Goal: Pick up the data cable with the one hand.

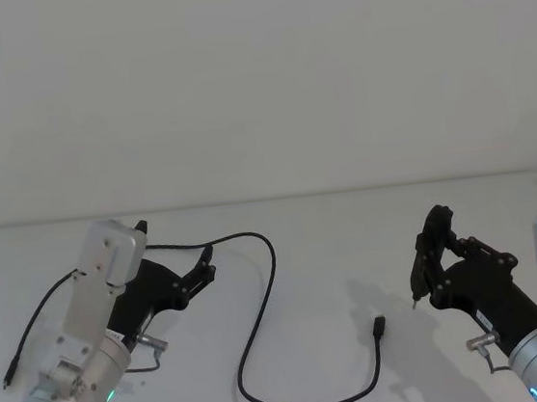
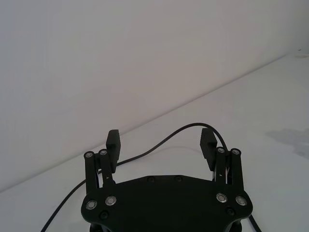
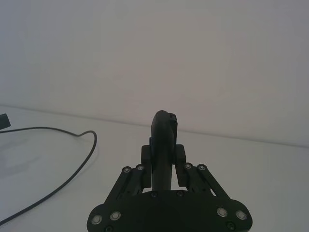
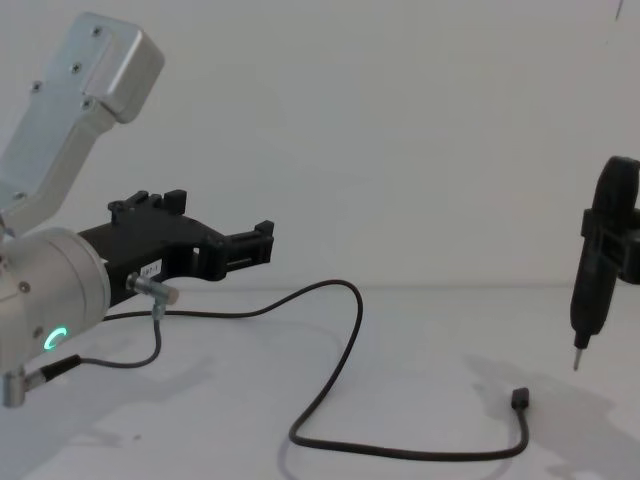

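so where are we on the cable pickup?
Done: left gripper is out over the data cable, fingers open. In hand: nothing yet; the cable lies loose on the table, ungripped. Left: lower, close on it, lift. Right gripper sits off to the right, shut on a pen-like tool.

Black angular left end effector (image 2: 160, 140) and right end effector (image 3: 164, 154) are seen studded with silver screws (image 2: 111, 200); a green ring light (image 4: 55, 338) is lit on the silver wrist cylinder (image 4: 50, 285).
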Tool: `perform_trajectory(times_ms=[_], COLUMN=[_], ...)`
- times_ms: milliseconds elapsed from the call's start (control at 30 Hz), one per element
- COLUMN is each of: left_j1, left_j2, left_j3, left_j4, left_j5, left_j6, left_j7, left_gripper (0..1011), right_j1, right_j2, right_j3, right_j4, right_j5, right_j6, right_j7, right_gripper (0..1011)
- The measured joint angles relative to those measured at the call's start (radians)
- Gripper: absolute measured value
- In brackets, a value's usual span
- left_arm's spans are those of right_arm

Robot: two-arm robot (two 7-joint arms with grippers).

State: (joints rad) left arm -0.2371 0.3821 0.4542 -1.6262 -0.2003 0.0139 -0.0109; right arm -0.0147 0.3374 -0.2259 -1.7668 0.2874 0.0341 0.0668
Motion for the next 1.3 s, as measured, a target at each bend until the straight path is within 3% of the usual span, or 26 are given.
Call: perform_trajectory(times_ms=[1300], left_j1=[0.0], left_j2=[0.0], left_j3=[0.0], left_j4=[0.0], left_j5=[0.0], left_j6=[0.0], left_j7=[-0.001], left_gripper=[1001], right_j1=[0.0], right_j2=[0.0], right_j3=[0.0], right_j4=[0.0], right_j5=[0.0], right_j6=[0.0], right_j7=[0.0], right_gripper=[279])
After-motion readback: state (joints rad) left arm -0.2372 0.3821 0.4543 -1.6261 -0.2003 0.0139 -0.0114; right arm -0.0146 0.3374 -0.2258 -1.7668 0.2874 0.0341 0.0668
